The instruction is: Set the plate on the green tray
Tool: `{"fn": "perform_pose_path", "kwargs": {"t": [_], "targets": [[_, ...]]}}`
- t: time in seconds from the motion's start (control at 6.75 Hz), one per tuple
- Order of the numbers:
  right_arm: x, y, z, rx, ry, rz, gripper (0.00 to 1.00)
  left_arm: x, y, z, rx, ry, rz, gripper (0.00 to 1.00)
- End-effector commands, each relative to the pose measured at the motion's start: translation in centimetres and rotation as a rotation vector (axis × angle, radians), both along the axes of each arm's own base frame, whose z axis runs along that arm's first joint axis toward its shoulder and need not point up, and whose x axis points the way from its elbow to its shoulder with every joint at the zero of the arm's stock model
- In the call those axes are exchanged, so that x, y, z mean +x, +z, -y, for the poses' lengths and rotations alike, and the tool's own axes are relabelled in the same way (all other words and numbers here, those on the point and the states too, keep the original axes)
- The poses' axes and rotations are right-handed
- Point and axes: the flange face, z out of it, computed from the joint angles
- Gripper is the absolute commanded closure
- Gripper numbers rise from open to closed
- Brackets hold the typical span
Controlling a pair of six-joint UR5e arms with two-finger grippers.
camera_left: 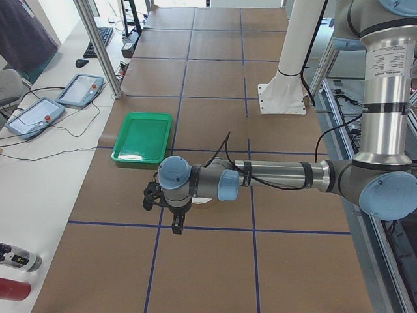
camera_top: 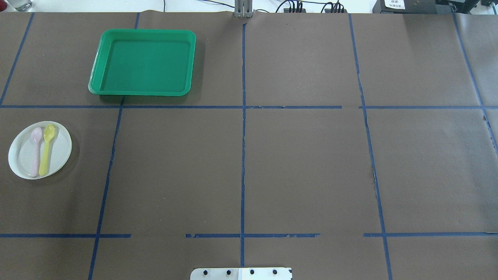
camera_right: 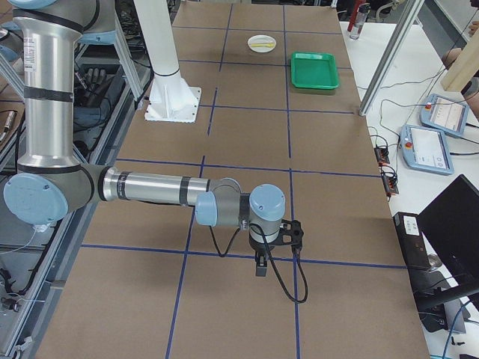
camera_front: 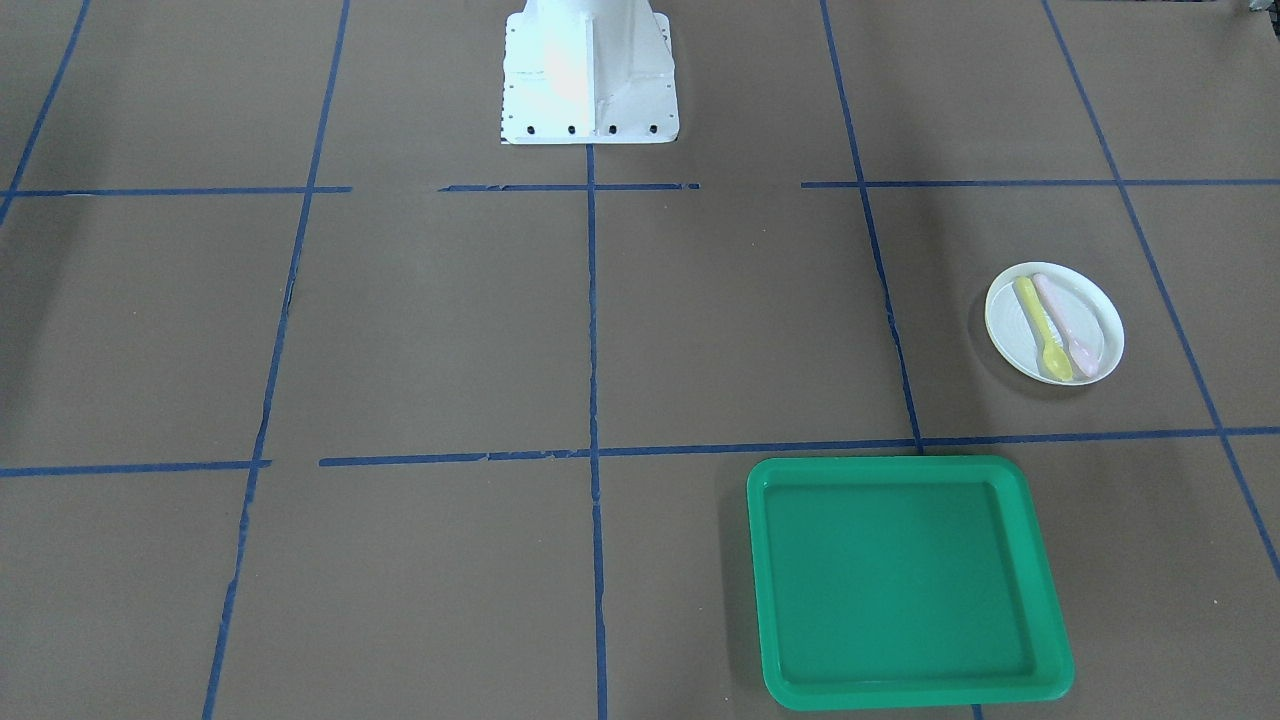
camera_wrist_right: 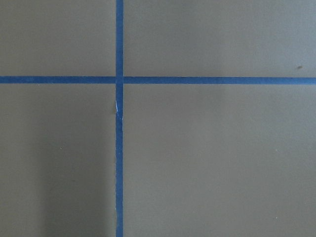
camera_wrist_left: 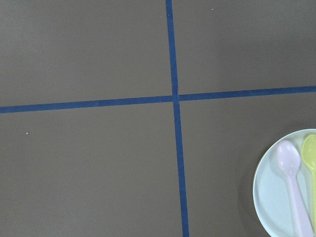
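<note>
A white plate (camera_front: 1006, 322) lies on the brown table with a yellow spoon (camera_front: 1042, 332) and a pink spoon (camera_front: 1068, 326) on it. In the overhead view the plate (camera_top: 60, 149) is at the far left. The green tray (camera_front: 900, 580) lies empty, away from the plate; overhead the tray (camera_top: 144, 62) is at the back left. The left wrist view shows the plate (camera_wrist_left: 271, 192) at its lower right corner. My left gripper (camera_left: 176, 225) hangs above the table close by the plate; my right gripper (camera_right: 260, 268) hangs far from both. I cannot tell whether either is open or shut.
The robot's white base (camera_front: 588, 75) stands at the table's middle edge. Blue tape lines (camera_top: 243, 155) divide the table into squares. Beyond the tray side stand a metal post (camera_left: 98, 45) and pendant tablets (camera_left: 79, 89) with cables.
</note>
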Motion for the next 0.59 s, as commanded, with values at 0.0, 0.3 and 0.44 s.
{"fn": "perform_pose_path", "kwargs": {"t": [0.0,0.3,0.44], "targets": [[0.00,0.08,-0.01,-0.002,0.000,0.000,0.00,0.05,-0.35,0.08,0.009,0.003,0.000,0.00],[0.00,0.00,0.00,0.000,0.000,0.000,0.00,0.06,-0.65,0.20,0.018,0.002,-0.001,0.00],[0.00,-0.01,0.01,0.001,0.000,0.000,0.00,0.06,-1.14,0.49,0.022,-0.002,-0.002,0.00]]}}
